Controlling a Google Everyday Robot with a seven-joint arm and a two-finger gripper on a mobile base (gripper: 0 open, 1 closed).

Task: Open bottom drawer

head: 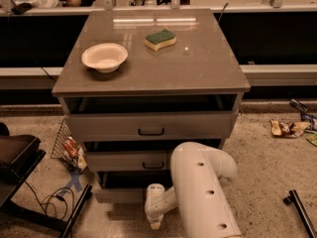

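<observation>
The grey cabinet (148, 73) has three flat-front drawers. The bottom drawer (119, 196) stands slightly out from the cabinet, with a dark gap above its front. Its handle is hidden behind my arm. The middle drawer (129, 161) and the top drawer (148, 125) show their black bar handles, and both are shut. My white arm (198, 192) reaches in from the lower right. My gripper (155, 224) is low in front of the bottom drawer's right half, near the floor.
A white bowl (104, 57) and a green-and-yellow sponge (160, 39) sit on the cabinet top. A wire basket with wrappers (67, 148) leans at the cabinet's left. A black stand and cables (20, 167) are on the left, snack packets (285, 128) and a black bar (299, 212) on the right.
</observation>
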